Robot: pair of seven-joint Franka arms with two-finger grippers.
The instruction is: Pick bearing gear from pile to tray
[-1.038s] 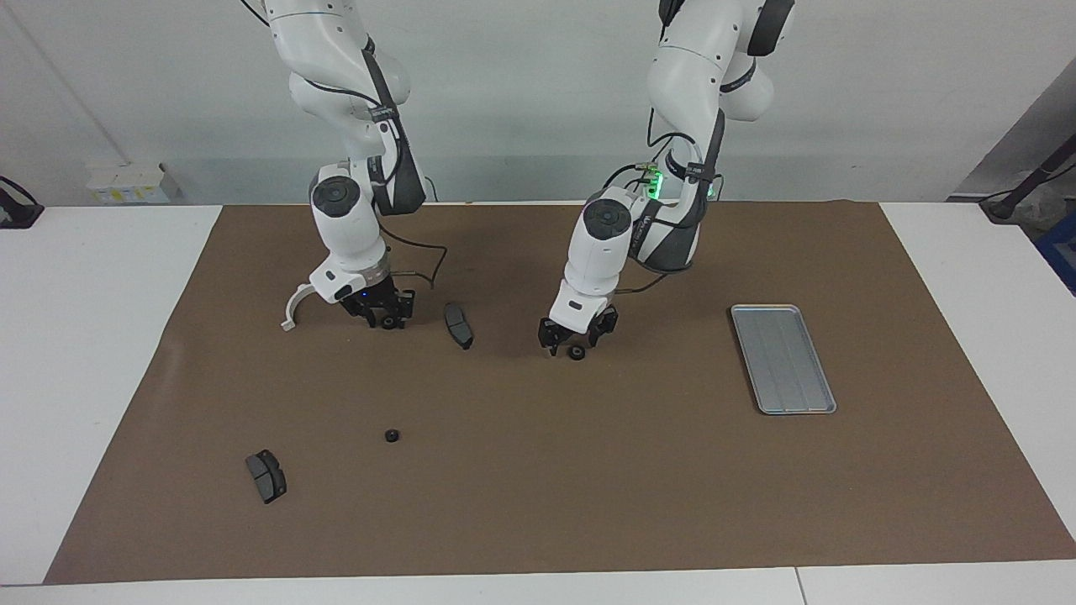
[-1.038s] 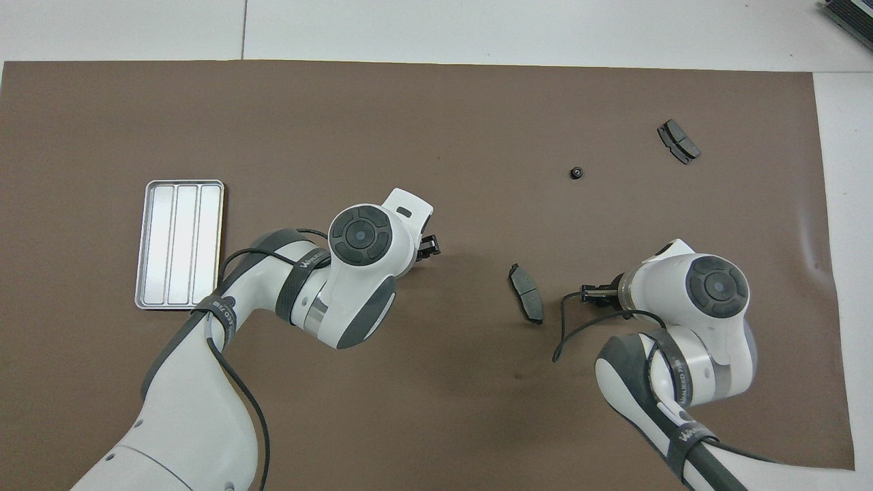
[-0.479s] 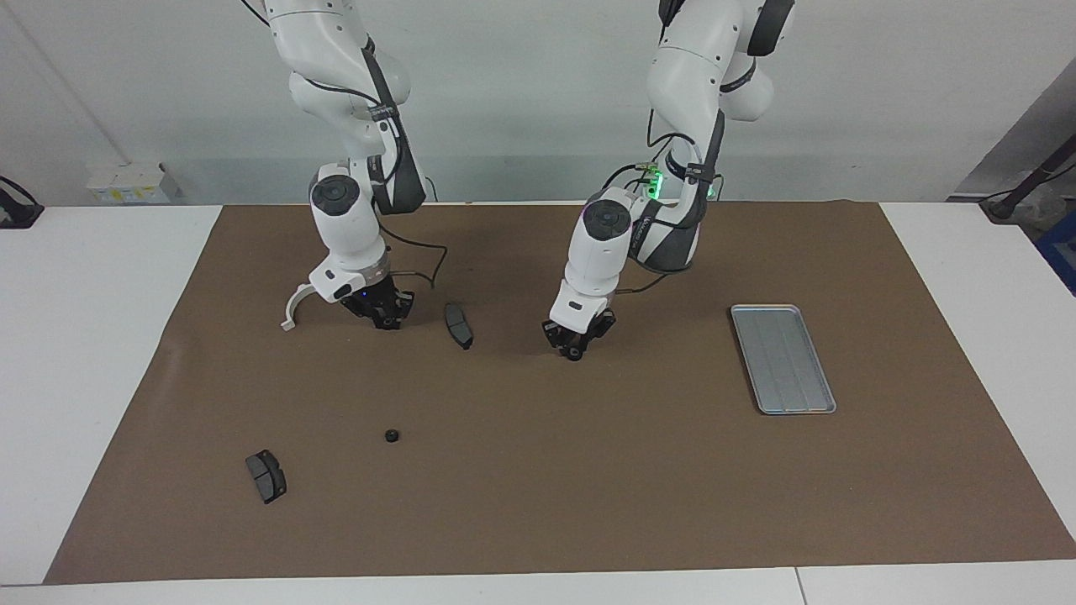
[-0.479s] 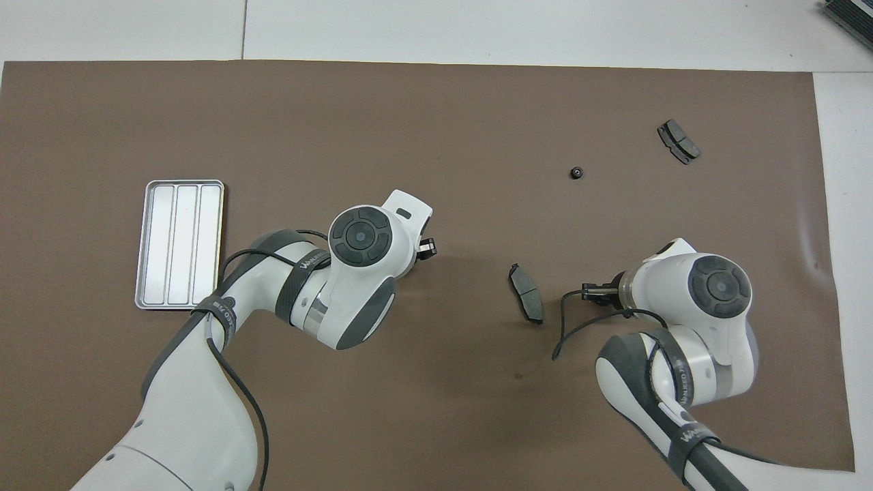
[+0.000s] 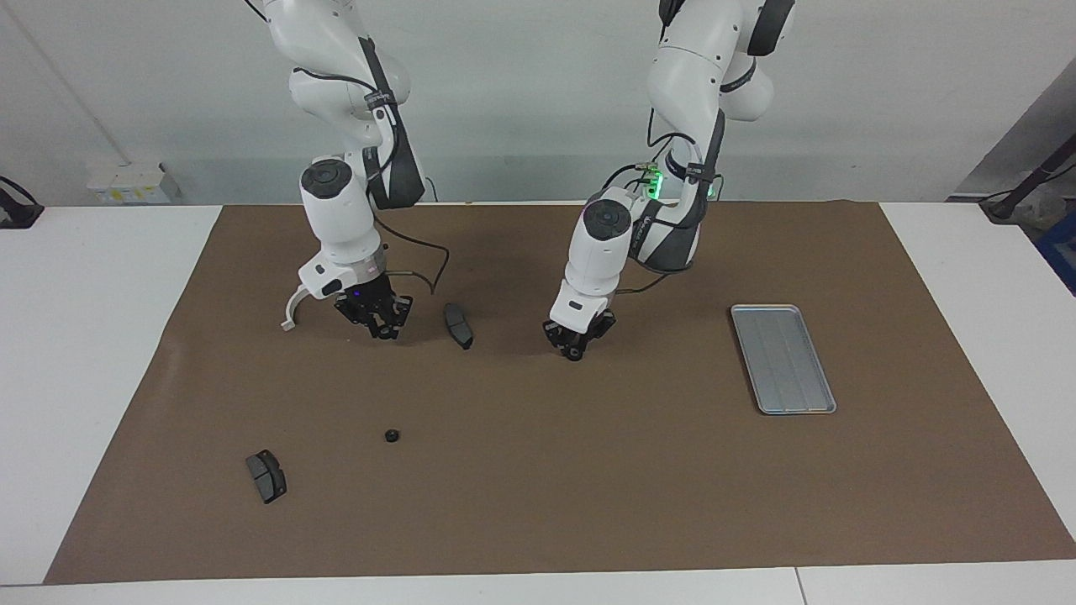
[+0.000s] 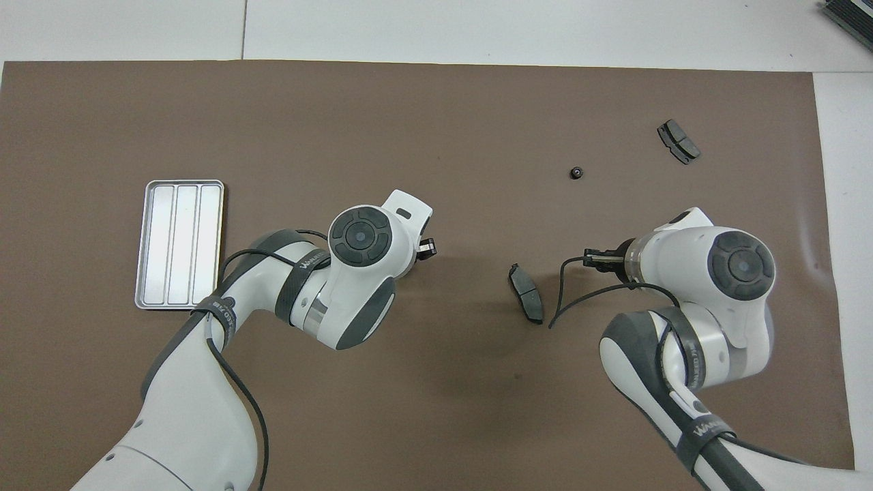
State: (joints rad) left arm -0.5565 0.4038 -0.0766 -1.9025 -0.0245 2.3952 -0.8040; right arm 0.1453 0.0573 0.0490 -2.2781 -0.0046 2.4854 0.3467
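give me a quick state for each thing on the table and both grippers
left gripper: shut on a small black round piece, low at the mat
right gripper: shut on a small black round piece, just above the mat
tray: empty, flat on the mat
loose black round piece: lying free
curved pad between the arms: lying free
curved pad farthest from the robots: lying free
white bracket: lying beside the right gripper

From my remote seat I see a white table (image 5: 92, 353) under a broad brown paper mat (image 5: 538, 487) — a plain pale grey wall (image 5: 521, 92) rises at the robots' end, evenly lit, with a small white box (image 5: 126, 182) at its foot.
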